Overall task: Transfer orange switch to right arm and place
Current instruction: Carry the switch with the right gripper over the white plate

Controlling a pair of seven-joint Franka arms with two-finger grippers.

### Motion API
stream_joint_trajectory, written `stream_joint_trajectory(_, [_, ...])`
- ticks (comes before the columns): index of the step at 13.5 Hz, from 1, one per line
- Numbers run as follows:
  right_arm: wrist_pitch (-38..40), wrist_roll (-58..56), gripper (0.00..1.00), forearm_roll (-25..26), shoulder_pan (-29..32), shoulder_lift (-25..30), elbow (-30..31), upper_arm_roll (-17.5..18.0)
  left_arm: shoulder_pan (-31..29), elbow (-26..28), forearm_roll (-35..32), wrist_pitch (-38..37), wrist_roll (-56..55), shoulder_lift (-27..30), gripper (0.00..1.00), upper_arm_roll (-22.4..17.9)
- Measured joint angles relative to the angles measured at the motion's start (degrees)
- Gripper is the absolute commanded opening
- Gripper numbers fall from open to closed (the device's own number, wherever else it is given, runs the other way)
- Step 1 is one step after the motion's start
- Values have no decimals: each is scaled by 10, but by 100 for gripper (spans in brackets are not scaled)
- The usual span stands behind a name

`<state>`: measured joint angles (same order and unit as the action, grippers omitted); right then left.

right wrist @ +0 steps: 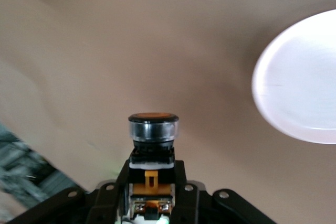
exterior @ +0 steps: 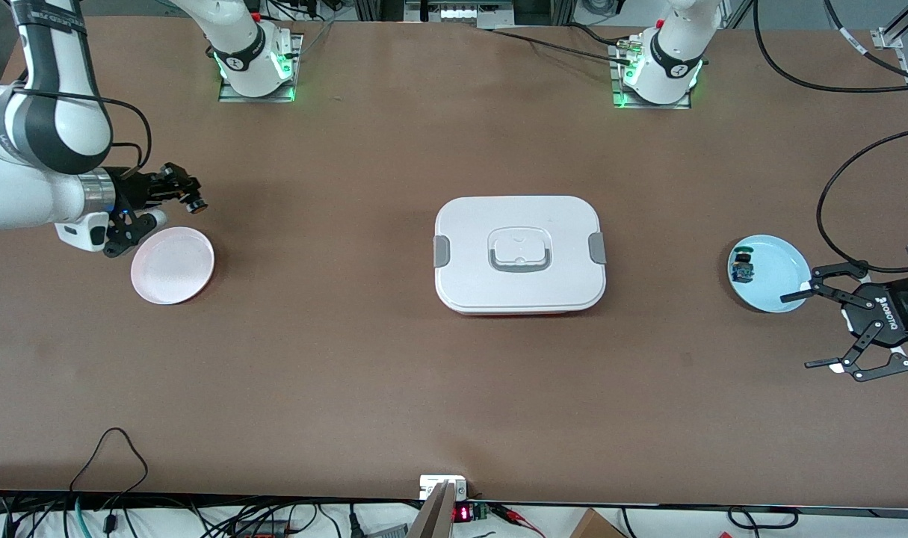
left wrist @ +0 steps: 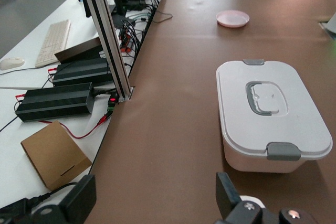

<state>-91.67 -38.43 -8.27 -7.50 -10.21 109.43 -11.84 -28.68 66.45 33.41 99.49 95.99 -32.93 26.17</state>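
Observation:
The orange switch [exterior: 194, 199], a small black cylinder with an orange cap [right wrist: 154, 116], is gripped by its base in my right gripper [exterior: 184, 193], which is shut on it. It hangs over bare table just beside the rim of the pink plate [exterior: 173, 265], seen pale in the right wrist view [right wrist: 299, 82]. My left gripper [exterior: 798, 332] is moving, open and empty, at the left arm's end of the table, by the blue plate [exterior: 779, 276]. Its fingers [left wrist: 79, 200] stand wide apart over the table.
A white lidded box [exterior: 519, 254] with grey latches sits mid-table, also seen in the left wrist view [left wrist: 270, 114]. A green-topped switch [exterior: 743, 266] lies on the blue plate. Cables and black units [left wrist: 55, 100] lie off the table's edge nearest the front camera.

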Motion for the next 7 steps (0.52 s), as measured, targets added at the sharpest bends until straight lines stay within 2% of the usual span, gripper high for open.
stream_joint_trajectory(1, [-22, -31, 0, 31, -2, -1, 1, 0, 35, -3, -31, -2, -39, 32, 100, -35])
stream_joint_trajectory(2, [-49, -64, 0, 57, -4, -2, 4, 0, 87, 1, -50, -9, -98, 74, 100, -95])
stream_joint_trajectory(4, [-106, -123, 0, 106, -6, -5, 16, 0, 187, 44, -72, -19, -226, 157, 100, -214])
stream_joint_trajectory(5, [-132, -144, 0, 128, -6, -6, 25, 0, 220, 76, -95, -19, -295, 192, 100, -255])
stream_joint_trajectory(7, [-189, -185, 0, 163, -6, -8, 47, 0, 252, 143, -183, -19, -452, 249, 100, -289])
